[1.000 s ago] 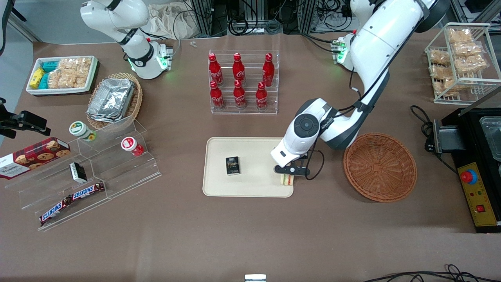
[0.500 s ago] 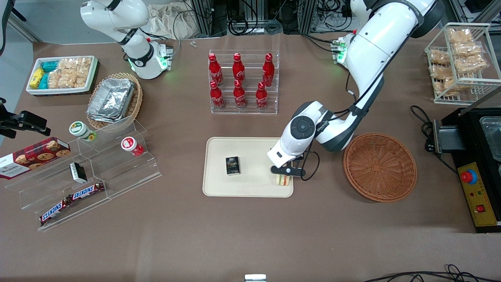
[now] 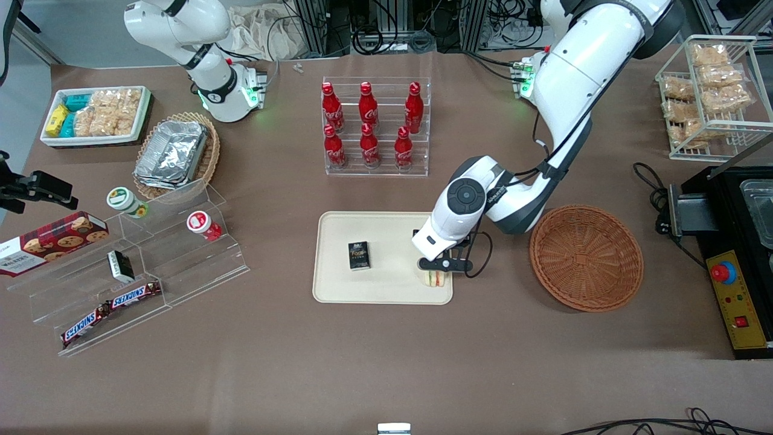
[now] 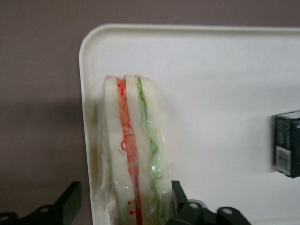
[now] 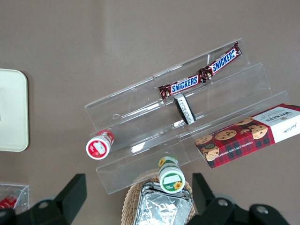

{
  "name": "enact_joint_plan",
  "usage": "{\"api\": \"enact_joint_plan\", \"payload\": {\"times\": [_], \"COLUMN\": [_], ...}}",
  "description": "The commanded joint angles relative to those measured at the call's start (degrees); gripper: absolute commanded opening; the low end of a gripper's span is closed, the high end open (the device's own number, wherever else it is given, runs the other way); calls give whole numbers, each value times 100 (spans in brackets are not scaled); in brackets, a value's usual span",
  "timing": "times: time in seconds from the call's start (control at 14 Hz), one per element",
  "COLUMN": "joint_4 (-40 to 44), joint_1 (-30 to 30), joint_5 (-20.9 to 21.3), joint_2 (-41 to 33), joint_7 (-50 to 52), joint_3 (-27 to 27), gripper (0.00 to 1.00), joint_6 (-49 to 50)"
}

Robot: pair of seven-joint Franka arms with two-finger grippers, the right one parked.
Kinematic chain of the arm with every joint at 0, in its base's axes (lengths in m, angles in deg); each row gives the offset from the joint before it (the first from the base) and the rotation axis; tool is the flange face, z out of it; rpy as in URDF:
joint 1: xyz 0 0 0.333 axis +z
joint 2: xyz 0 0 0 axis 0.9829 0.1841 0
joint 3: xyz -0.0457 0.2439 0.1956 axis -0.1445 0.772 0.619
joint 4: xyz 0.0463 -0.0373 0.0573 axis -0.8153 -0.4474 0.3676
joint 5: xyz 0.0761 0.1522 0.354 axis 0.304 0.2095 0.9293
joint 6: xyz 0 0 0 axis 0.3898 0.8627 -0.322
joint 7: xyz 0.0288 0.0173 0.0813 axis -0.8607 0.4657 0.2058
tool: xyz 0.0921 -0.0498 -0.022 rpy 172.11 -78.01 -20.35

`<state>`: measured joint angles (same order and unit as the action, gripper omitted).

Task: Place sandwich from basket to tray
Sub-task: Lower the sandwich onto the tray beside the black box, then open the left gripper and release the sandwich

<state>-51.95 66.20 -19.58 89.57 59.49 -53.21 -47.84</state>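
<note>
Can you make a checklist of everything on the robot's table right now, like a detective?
Surface: brown table.
Sandwich: standing on edge on the tray, at the rim nearest the basket.
Basket: holds nothing.
Clutter: small black box on the tray; red bottles in a clear rack; Snickers bars and cookie box at the clear stepped stand; foil containers in a paler basket; wire rack of snack packets.
Gripper: open, right over the sandwich, fingers apart on either side of it.
Cables: black cable by the black machine.
Surroundings: cables and frames past the table edge.
</note>
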Motion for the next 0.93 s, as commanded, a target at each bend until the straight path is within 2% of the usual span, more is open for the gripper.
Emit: {"api": "enact_joint_plan", "payload": {"times": [0.0, 0.14, 0.29, 0.5, 0.64, 0.86], "joint_4": [16, 16, 25, 103, 384, 867], "joint_1": [52, 342, 387, 765, 896, 1222], "joint_5": [18, -9, -262, -754, -1036, -1159], "joint_2": [-616, -993, -1406, -1908, -2076, -2190], "joint_7": [191, 129, 33, -598, -986, -1285], "joint_3": [43, -10, 16, -1, 34, 25], "gripper": [99, 99, 99, 99, 99, 99], "joint_6": [416, 785, 1023, 1611, 2216, 3070]}}
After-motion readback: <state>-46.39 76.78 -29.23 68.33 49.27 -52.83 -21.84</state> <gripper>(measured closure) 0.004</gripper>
